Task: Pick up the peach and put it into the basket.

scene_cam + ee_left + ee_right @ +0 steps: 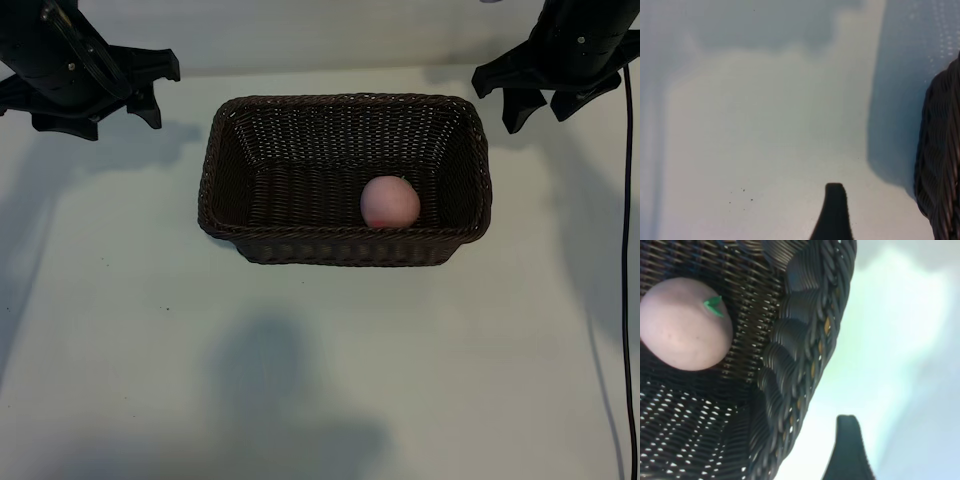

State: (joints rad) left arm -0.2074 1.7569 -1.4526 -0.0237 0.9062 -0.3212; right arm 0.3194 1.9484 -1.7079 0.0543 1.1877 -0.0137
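Note:
The pale-pink peach (390, 202) lies inside the dark-brown wicker basket (220, 150), near its front wall and right of the middle. In the right wrist view the peach (682, 325) shows a small green leaf and lies on the basket's floor, clear of the woven wall below the braided rim (800, 340). My left gripper (162, 92) hangs open at the back left, apart from the basket. My right gripper (540, 112) hangs open at the back right, just beyond the basket's far right corner. Neither holds anything. Each wrist view shows only one dark fingertip (834, 200) (847, 430).
The basket stands at the back middle of a pale table (320, 380). A black cable (628, 250) runs down the right edge. The basket's corner (940, 165) shows at one side of the left wrist view over bare table.

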